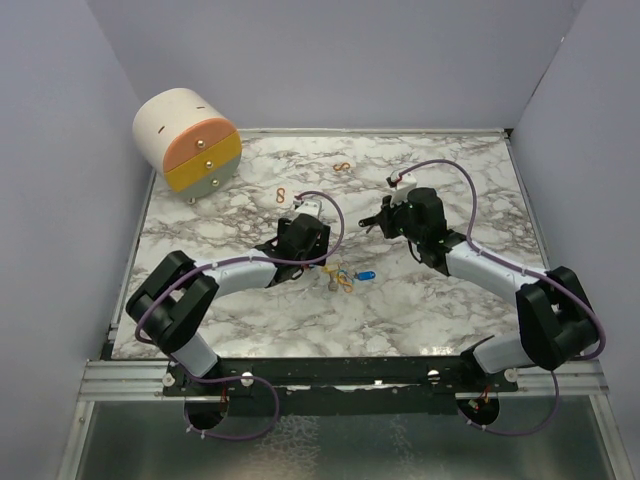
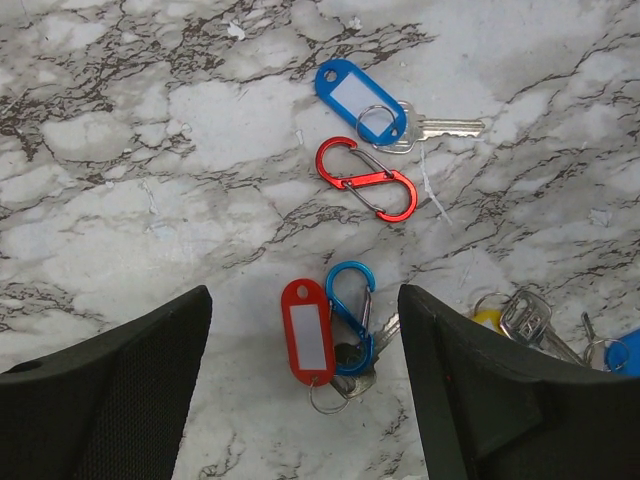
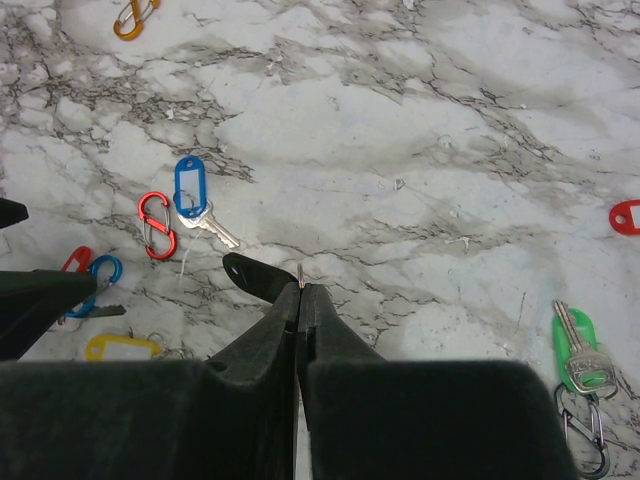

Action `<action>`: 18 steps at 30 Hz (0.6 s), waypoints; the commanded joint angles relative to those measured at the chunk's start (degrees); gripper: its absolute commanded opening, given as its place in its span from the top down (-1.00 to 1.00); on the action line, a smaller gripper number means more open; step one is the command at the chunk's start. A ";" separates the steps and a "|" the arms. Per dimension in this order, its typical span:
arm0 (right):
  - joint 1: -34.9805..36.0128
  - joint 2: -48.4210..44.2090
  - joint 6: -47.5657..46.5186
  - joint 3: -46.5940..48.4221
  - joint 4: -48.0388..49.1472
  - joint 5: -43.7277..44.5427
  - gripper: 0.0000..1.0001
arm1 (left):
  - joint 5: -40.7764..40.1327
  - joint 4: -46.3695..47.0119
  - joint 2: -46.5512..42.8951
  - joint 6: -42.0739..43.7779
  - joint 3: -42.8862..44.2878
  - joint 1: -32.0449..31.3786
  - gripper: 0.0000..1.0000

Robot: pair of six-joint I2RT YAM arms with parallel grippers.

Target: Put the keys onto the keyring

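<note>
Progress looks slight to me. I take the red clip [image 2: 367, 178] as my landmark on the worktop [image 2: 150, 150].

Just beside the red clip, on the side away from my left jaws, lies the blue tag [image 2: 350, 92] with its key [image 2: 445, 127]. It is close, but not hooked on as far as I can see. On the red clip's other side, the red tag [image 2: 307, 335] and the blue clip [image 2: 352, 312] overlap, with keys under them. They may be joined, but I cannot tell hooked from merely stacked. Near the red clip too, a yellow tag [image 2: 487, 318] and loose keys [image 2: 528, 318] peek out past my finger.

Well apart from the red clip, the green tag [image 3: 578, 335] touches a silver clip [image 3: 580, 425]. Another red tag [image 3: 625, 215] sits alone. An orange clip [image 3: 130, 18] lies bare, well apart from the red clip as well.

So I judge that most keys are not yet gathered onto one ring.

My left jaws are spread wide over the red tag and blue clip and pinch nothing. My right jaws are pressed together above the worktop, near the red clip. A thin sliver shows at their tips, and I cannot tell what it is.

I can read no writing anywhere. The tags' white inserts look blank, and I see no brand marks.
</note>
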 commanded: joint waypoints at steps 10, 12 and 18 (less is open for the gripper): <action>-0.08 -0.86 -0.83 -0.37 0.83 -1.54 0.99 | -1.76 -2.57 1.71 -2.11 -1.92 1.59 -0.52; -0.04 -0.84 -0.83 -0.35 0.79 -1.47 0.99 | -1.74 -2.71 1.78 -2.31 -2.31 2.15 -0.52; -0.04 -0.69 -0.74 -0.31 0.69 -1.35 0.99 | -1.60 -3.19 0.83 -2.77 -4.02 4.22 -0.52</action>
